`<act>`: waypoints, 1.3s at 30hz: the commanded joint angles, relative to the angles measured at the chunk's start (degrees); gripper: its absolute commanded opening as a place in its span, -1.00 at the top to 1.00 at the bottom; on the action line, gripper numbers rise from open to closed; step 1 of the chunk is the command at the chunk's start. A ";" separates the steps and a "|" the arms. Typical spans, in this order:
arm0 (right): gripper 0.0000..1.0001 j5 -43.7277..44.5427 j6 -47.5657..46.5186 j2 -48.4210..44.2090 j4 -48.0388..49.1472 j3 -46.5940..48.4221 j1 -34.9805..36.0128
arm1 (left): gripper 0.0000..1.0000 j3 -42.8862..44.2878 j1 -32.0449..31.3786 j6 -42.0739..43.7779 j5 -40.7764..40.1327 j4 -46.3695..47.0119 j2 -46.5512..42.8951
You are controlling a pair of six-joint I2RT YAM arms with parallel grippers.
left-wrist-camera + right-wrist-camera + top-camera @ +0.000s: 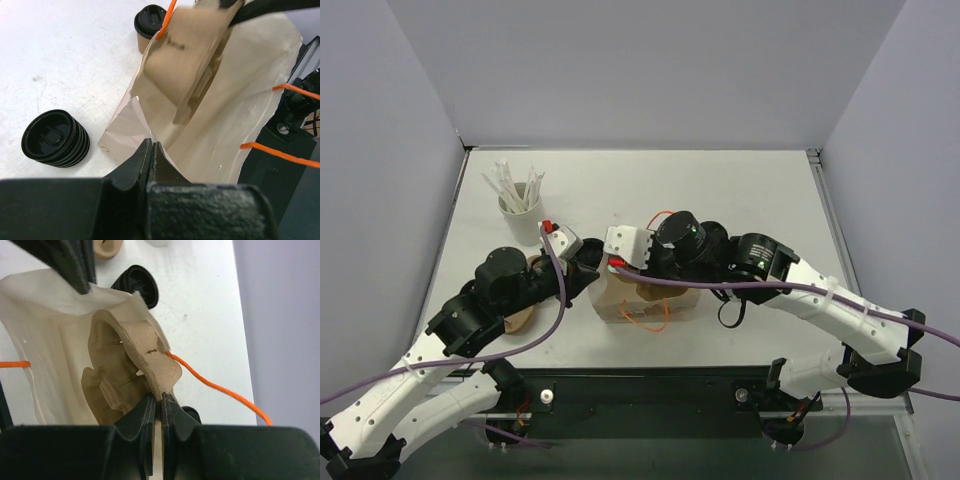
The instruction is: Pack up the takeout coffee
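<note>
1. The left hand [151,145] is clenched on the torn-looking edge of a paper bag [250,100], its two fingers pressed together with the paper pinched between them.
2. The bag's pale inner side faces both wrist cameras. Its orange string handles [215,387] trail from the rim.
3. The right hand [161,399] is clenched on the rim of a moulded cardboard cup carrier [125,355]. It holds the carrier tilted against the bag's pale lining.
4. The takeout coffee [149,22] stands upright on the white worktop [720,190], outside the bag and just beside its far edge as the left wrist sees it. Its black lid is on and neither hand touches it.
5. In the top view the coffee cannot be made out beneath the right wrist.
6. A stack of black lids [55,139] sits on the worktop near the bag's corner, apart from the coffee.
7. A white cup of stirrers [520,205] stands at the far left, well apart from the bag.
</note>
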 commanded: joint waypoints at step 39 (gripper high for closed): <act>1.00 34.52 78.86 -19.03 9.08 -0.02 0.29 | 0.89 10.13 0.11 -17.21 -10.97 -4.58 7.40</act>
